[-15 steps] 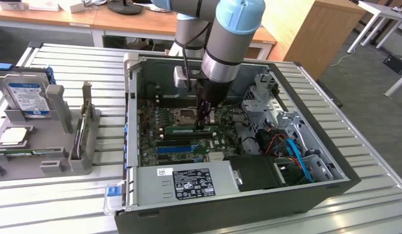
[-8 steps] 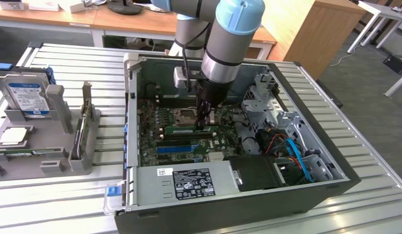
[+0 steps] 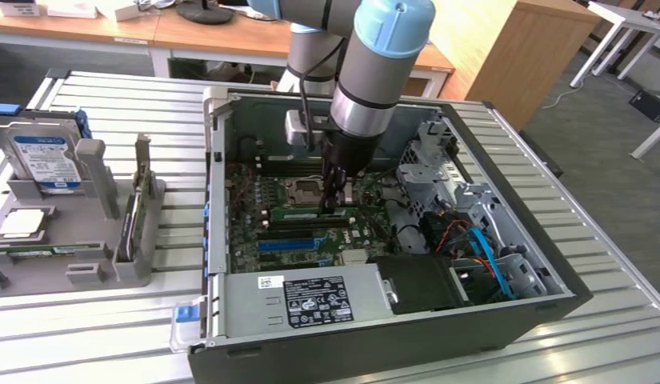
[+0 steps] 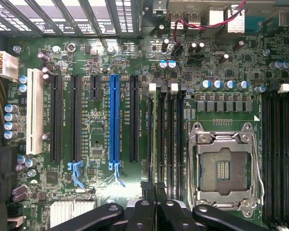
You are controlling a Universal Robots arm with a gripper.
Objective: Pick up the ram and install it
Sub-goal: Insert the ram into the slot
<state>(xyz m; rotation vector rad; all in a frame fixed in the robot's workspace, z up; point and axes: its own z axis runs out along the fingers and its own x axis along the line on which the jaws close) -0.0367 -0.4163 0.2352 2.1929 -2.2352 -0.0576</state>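
The ram (image 3: pixel 300 214) is a thin green stick with a white label. It stands on edge in a black memory slot beside the CPU socket (image 3: pixel 308 190), inside the open computer case (image 3: pixel 215 144). My gripper (image 3: pixel 332 204) reaches straight down into the case and is shut on the stick near its end, at the exterior view's right. In the wrist view the ram (image 4: pixel 156 139) appears edge-on as a thin line along the black slots. The black fingers (image 4: pixel 143 211) of the gripper (image 4: pixel 154 188) are pinched together over it.
A long blue slot (image 4: pixel 114 120) and a white slot (image 4: pixel 34 110) lie beside the memory slots, with the open CPU socket (image 4: pixel 224 168) on the other side. A power supply (image 3: pixel 308 298) fills the case's front. At the exterior view's left, a grey fixture (image 3: pixel 95 264) holds a hard drive (image 3: pixel 47 160) and an upright card (image 3: pixel 138 200).
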